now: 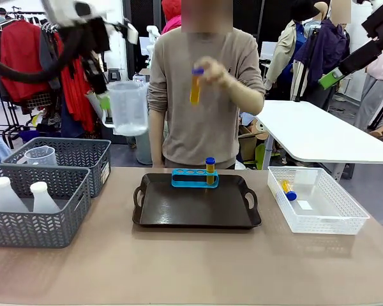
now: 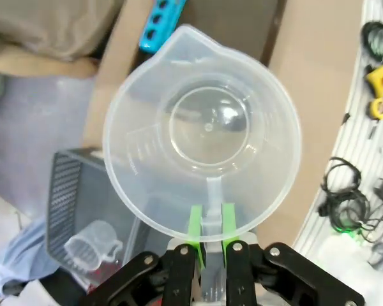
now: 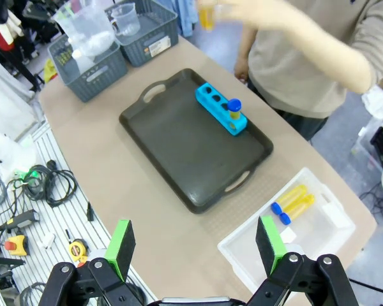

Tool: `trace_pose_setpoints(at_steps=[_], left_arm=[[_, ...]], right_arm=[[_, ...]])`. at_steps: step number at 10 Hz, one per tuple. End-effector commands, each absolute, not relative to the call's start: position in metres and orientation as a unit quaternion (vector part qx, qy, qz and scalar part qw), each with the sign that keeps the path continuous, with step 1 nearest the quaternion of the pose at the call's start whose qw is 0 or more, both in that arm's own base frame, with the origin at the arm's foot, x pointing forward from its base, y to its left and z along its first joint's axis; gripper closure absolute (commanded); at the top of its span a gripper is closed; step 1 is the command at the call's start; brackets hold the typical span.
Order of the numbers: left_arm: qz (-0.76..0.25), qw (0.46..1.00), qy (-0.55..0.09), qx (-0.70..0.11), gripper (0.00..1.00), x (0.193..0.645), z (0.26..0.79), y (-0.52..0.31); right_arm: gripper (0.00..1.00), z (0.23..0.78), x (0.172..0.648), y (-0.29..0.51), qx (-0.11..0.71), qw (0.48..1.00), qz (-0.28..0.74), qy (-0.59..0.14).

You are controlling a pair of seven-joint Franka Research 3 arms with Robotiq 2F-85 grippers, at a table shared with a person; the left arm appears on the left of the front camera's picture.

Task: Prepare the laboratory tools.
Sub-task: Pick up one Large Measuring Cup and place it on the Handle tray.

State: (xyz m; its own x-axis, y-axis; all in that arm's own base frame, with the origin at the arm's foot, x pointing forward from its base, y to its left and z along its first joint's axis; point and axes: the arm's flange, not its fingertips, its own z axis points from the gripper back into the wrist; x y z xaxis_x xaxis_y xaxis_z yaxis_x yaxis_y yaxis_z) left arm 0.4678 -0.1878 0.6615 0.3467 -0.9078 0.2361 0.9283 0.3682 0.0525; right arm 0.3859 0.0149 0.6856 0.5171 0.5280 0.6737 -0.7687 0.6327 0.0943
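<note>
left gripper [image 2: 209,224]: fingers closed on the handle of the clear measuring beaker [image 2: 204,127], one green pad on each side of the handle strip. in the front view this beaker hangs upright in the upper left of the frame, well above the counter [image 1: 179,268].

right gripper [image 3: 195,245]: fingers wide open, holding nothing, high above the near edge of the counter at the bottom of the right wrist view.

black tray [image 1: 198,207]: centre of the counter. a blue tube rack [image 1: 188,178] lies along its far edge. one yellow tube with a blue cap [image 1: 210,171] stands upright in the rack's rightmost hole; the other holes are vacant.

person's hand [image 1: 214,73]: raised at chest height in the upper middle of the frame, holding a second yellow tube [image 1: 196,86] upright by its top.

white mesh basket [image 1: 345,224]: right of the tray, apart from it. two more yellow tubes [image 3: 293,204] lie side by side on its floor.

far grey basket [image 1: 76,156], left of the frame: holds a second clear beaker [image 1: 41,155], upright.

near grey basket [image 1: 32,223], lower left: holds two translucent white conical flasks [image 1: 6,196], upright, side by side. the two grey baskets stand just beside each other.
</note>
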Motion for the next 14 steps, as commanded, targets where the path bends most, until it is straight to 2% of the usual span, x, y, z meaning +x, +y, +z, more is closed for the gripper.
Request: trace_pose_setpoints(at_steps=[1, 4, 14], left_arm=[[-0.580, 0.804, -0.116, -0.062, 1.00, 0.470, 0.651, -0.201], [-0.583, 0.803, -0.089, -0.090, 1.00, 0.475, 0.622, -0.218], [-0.537, 0.834, -0.121, -0.039, 1.00, 0.458, 0.650, -0.158]], right_arm=[[0.00, 0.687, 0.386, 0.016, 0.199, 0.849, 0.379, -0.311], [0.00, 0.687, 0.386, 0.016, 0.199, 0.849, 0.379, -0.311], [0.00, 0.687, 0.386, 0.016, 0.199, 0.849, 0.379, -0.311]])
